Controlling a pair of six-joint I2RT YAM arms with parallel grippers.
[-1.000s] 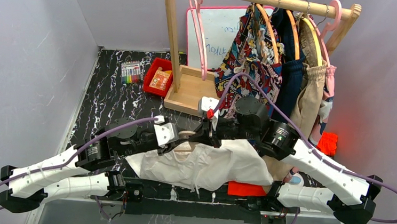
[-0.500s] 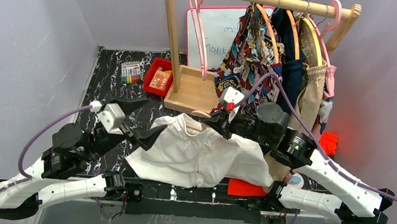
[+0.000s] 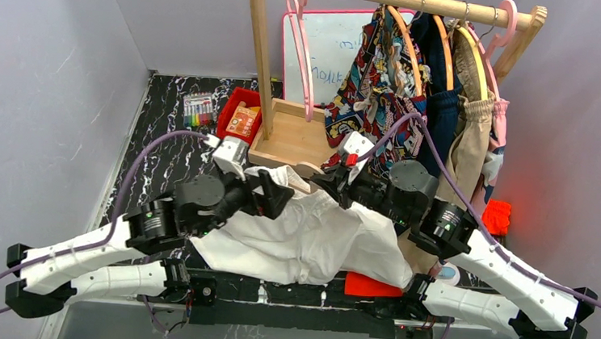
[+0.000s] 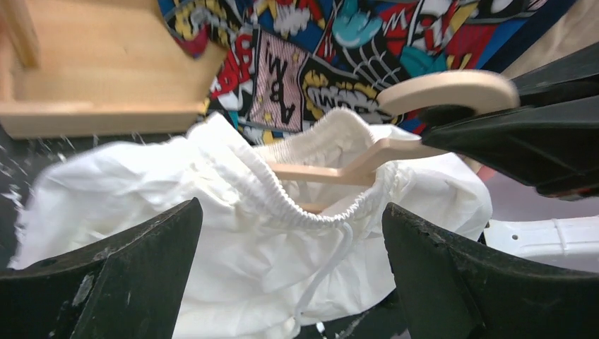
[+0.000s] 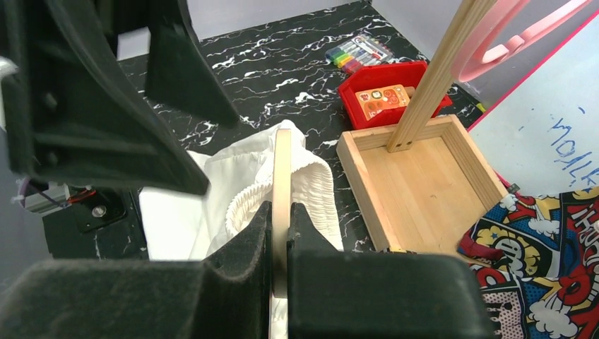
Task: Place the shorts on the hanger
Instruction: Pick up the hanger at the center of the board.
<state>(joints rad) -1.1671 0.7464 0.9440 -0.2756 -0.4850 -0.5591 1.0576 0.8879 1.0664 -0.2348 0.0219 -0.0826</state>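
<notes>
The white shorts (image 3: 308, 239) lay crumpled on the black marbled table (image 3: 161, 146), at the middle of its near edge, between the two arms. The legs were spread toward that edge and the gathered waistband was lifted toward the far side.

The right hand (image 3: 330, 181) was pressed together on the cream hanger (image 3: 307, 171), pinching it just below the thick rounded hook. From the right wrist camera the hanger (image 5: 282, 169) showed edge-on between the two black fingers (image 5: 240, 254). From the left wrist camera one arm of the hanger (image 4: 332, 171) ran into the open waist of the shorts (image 4: 268, 240), with the elastic band bunched around it.

The left hand (image 3: 271, 191) was spread wide and held nothing. It faced the waistband from the left side, its fingers (image 4: 127, 275) flanking the cloth; whether they touched it could not be told.

Beyond the shorts, toward the far edge, stood the wooden rack (image 3: 287, 140) with a comic-print garment (image 3: 378, 70) hanging from it. A red bin (image 3: 241, 116) and a pack of markers (image 3: 198, 110) sat left of its base. A red cloth (image 3: 373, 287) lay at the near edge, partly under the shorts.
</notes>
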